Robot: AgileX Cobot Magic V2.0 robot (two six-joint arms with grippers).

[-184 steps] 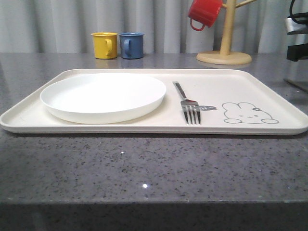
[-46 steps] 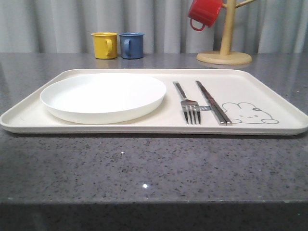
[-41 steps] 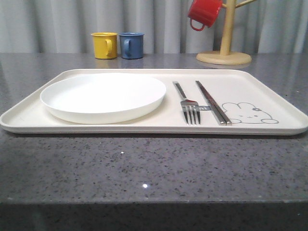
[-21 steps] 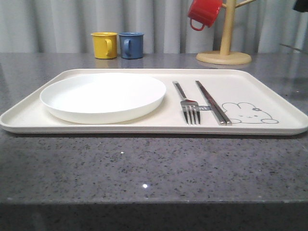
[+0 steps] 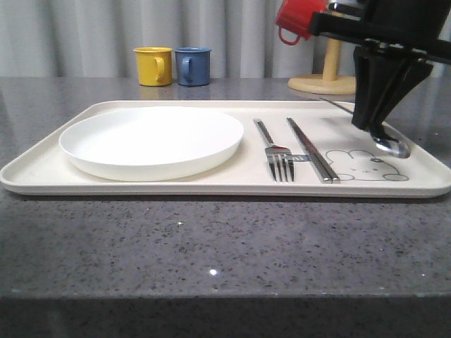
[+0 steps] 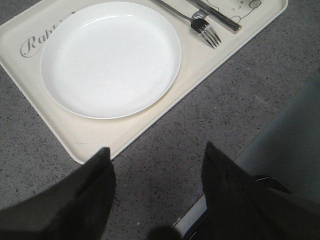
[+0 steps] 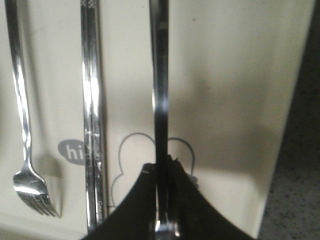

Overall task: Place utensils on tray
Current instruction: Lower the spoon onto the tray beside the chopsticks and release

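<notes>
Utensils, front view: fork and chopsticks lie side by side on the tray, right of the white plate; spoon is in my right gripper, bowl low over the rabbit drawing, handle slanting away behind.
Right gripper, front view: clamped on the spoon near its bowl end; I cannot tell whether the bowl touches the tray.
Background, front view: yellow mug and blue mug stand on the worktop behind the tray, well apart from it.
Left wrist view: my left gripper hangs with fingers apart, holding nothing, over the worktop just beside the tray's near corner.
Right wrist view: spoon handle runs parallel to the chopsticks, just beside them, not touching.
Risk: if I release while the spoon is tilted, I judge it may roll or slide against the chopsticks, or skid toward the low rim.
Change since half a second earlier: then the tray held fork and chopsticks with no arm over it; now my right arm and the spoon have come in.
</notes>
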